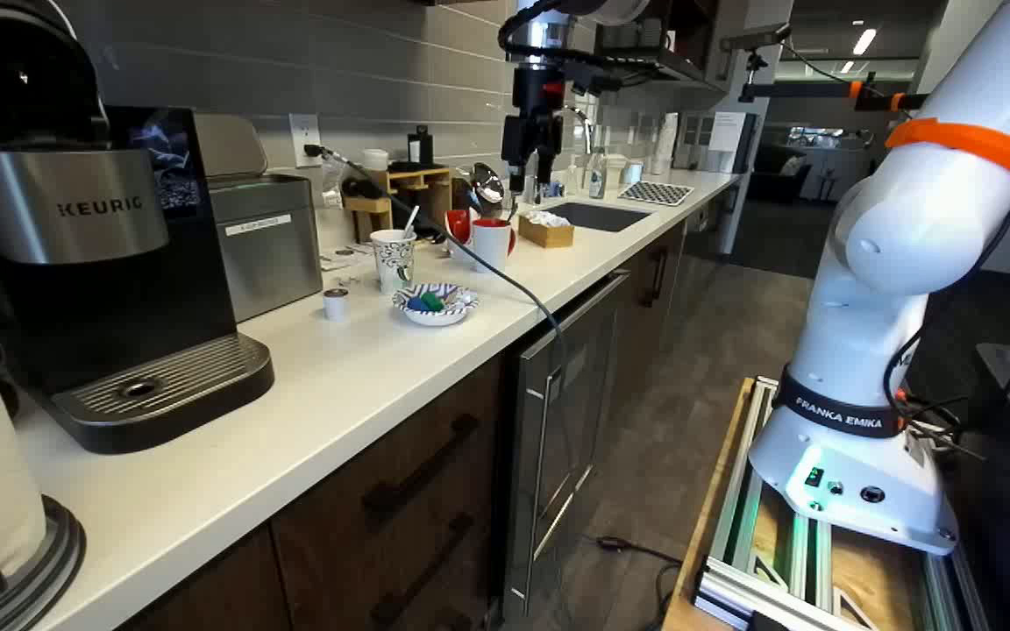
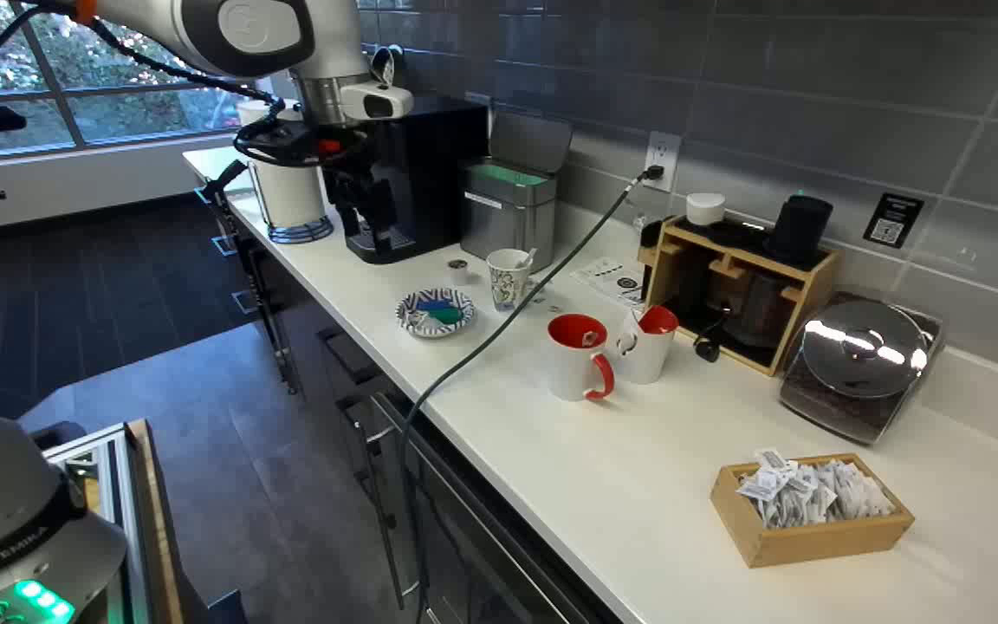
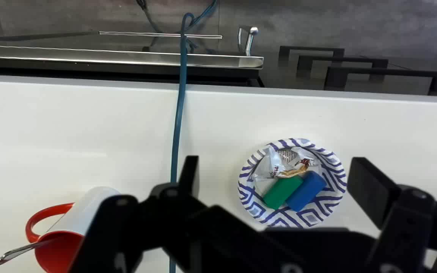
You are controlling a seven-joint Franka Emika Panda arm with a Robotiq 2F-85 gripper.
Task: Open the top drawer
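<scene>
The top drawer (image 1: 408,445) is shut under the counter, with a dark brown wood front and a black bar handle (image 1: 422,469). Its interior is hidden. In the wrist view, the handle (image 3: 391,71) nearest the counter edge shows at the upper right. It also shows in an exterior view (image 2: 347,355). My gripper (image 3: 275,167) is open and empty, pointing down above the counter. It is above the counter's front edge, in front of the patterned bowl and higher than the handle. The gripper also shows in both exterior views (image 1: 531,180) (image 2: 369,236).
The patterned bowl (image 3: 292,182) with green and blue pieces lies farther back than the fingers. A dark cable (image 2: 508,321) runs from the wall outlet across the counter and over its edge. Red-and-white mugs (image 2: 570,368), a paper cup (image 2: 508,277), a coffee machine (image 1: 110,263) and a fridge door (image 1: 566,377) are nearby.
</scene>
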